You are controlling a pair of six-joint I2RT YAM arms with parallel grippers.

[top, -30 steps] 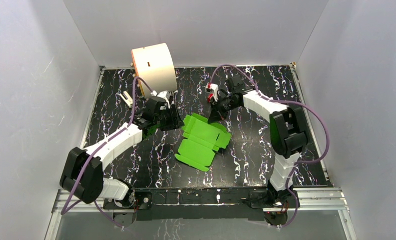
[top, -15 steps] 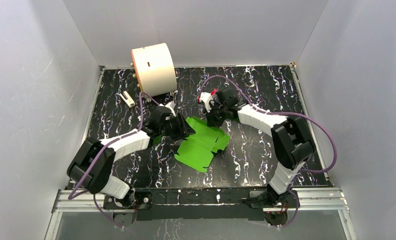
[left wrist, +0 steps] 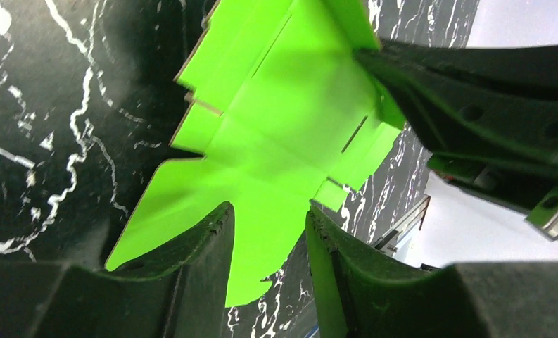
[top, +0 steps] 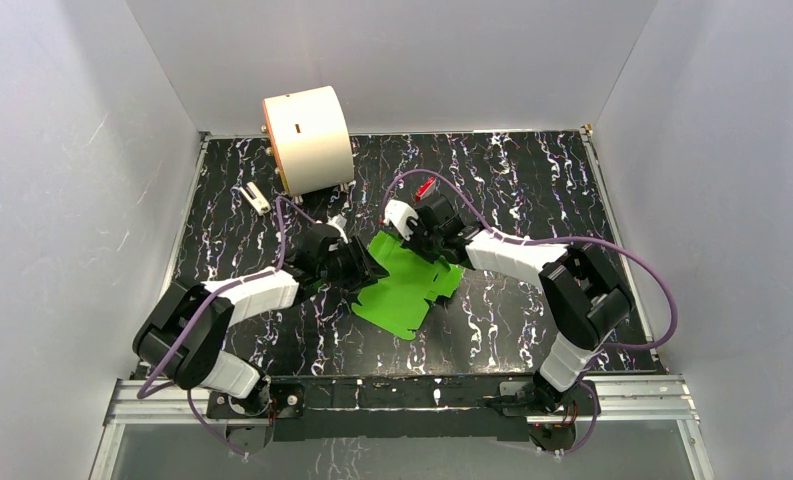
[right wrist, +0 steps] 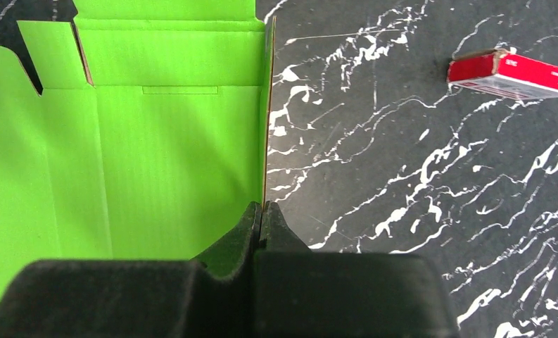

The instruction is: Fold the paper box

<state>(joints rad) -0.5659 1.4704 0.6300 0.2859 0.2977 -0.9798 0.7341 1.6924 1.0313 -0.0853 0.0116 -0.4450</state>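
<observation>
You have a black, white-veined table [top: 532, 170] enclosed by plain pale grey walls [top: 392, 60] behind, left and right of it; lighting even.

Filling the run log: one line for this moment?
paper box: unfolded sheet on table | right gripper: shut on its edge | left gripper: open, over sheet

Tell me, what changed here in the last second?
Both claws closed in on the bright green creased paper sheet: the left claw slid right to its left edge, jaws apart; the right claw swung left and now pinches its raised far edge. The large cream cylinder and small red block stayed put.
</observation>
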